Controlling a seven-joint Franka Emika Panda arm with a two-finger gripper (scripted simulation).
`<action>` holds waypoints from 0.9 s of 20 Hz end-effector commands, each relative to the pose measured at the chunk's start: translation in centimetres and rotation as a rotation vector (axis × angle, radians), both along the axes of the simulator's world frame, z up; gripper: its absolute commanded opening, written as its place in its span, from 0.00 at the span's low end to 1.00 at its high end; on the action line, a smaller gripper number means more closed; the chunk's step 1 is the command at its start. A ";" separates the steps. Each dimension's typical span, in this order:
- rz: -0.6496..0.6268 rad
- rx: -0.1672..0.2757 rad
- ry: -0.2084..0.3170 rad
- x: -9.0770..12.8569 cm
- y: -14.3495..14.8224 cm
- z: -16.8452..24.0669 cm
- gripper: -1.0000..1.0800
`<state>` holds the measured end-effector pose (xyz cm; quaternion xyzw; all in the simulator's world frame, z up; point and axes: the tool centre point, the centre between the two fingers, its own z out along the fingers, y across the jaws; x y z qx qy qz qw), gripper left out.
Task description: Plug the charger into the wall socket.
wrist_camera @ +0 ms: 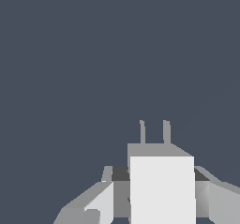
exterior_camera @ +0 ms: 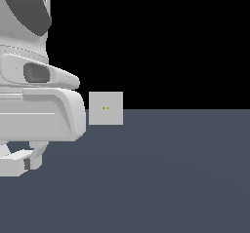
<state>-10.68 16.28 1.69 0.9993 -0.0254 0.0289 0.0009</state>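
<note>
In the wrist view the charger (wrist_camera: 162, 190), an off-white block, sits between my fingers with its two thin prongs (wrist_camera: 166, 131) pointing away from the hand. My gripper (wrist_camera: 157, 175) is shut on the charger, one finger (wrist_camera: 96, 202) pressing each side. In the exterior view the wall socket (exterior_camera: 106, 108), a light-grey square plate with two tiny orange slots, stands upright on the floor near the horizon. My hand (exterior_camera: 20, 163) hangs low at the exterior view's left, partly cut off by the frame edge, well short of the plate. The socket does not show in the wrist view.
The arm's large white body (exterior_camera: 34, 110) fills the exterior view's left side and overlaps the space just beside the socket. A flat dark blue-grey floor (exterior_camera: 161, 178) spreads across the lower half. Black background lies behind the plate.
</note>
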 end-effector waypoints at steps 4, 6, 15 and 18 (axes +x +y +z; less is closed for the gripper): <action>0.009 0.000 -0.001 1.7 -1.9 1.4 0.00; 0.015 0.000 -0.001 2.6 -2.9 2.2 0.00; 0.045 0.001 -0.001 7.6 -8.1 6.2 0.00; 0.052 0.001 -0.001 8.9 -9.4 7.2 0.00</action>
